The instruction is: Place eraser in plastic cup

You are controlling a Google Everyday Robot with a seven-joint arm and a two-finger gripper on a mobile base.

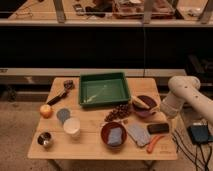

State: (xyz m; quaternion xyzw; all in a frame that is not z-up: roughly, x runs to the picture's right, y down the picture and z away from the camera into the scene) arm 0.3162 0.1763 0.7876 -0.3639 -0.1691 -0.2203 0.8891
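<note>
Gripper (164,112) hangs open and empty over the wooden table's (92,149) right edge, near the flat black rectangular eraser (158,128), and I judge a shallow pinch may skid it into the adjacent grey rectangular pad (138,134), well apart from the white plastic cup (72,126).

The eraser (158,128), a small flat block, matte black, lay flat near the right front corner of the worktop (90,150), its long side running roughly along the front edge. The plastic cup (72,127), pale and round, stood upright with its mouth open upward at the left front, well apart from the eraser. The tool (166,112) hung by the worktop's right edge just behind the eraser, spread wide and holding nothing.
</note>
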